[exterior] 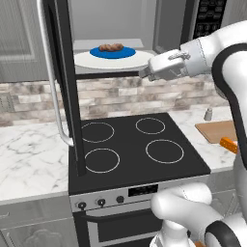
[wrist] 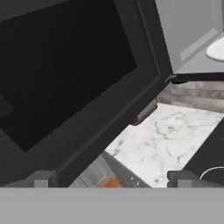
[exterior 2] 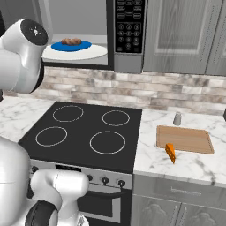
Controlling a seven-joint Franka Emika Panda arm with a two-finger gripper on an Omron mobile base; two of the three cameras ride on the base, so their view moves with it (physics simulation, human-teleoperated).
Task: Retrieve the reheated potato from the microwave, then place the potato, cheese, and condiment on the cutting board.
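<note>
my fingers (wrist: 112, 179) spread wide, empty, facing microwave (exterior: 120, 29) door. potato (exterior: 111, 48) on blue plate (exterior: 126, 52) inside, 12 o'clock from stove (exterior: 135, 144).

Brown potato (exterior: 111, 48) inside open microwave (exterior 2: 128, 31); orange cheese (exterior 2: 170, 153) overhanging cutting board (exterior 2: 185, 139), condiment (exterior 2: 177, 118) behind.

The scene is evenly and softly lit, with no single light source to be made out. Only faint shading is seen under the microwave (exterior: 120, 29) and on the marble worktop (exterior 2: 198, 163). No glare is shown on the black stovetop (exterior: 135, 144). All pictures are rendered at low resolution, with soft, slightly blocky edges; the hand view is the blurriest. No edge distortion is noticed.
</note>
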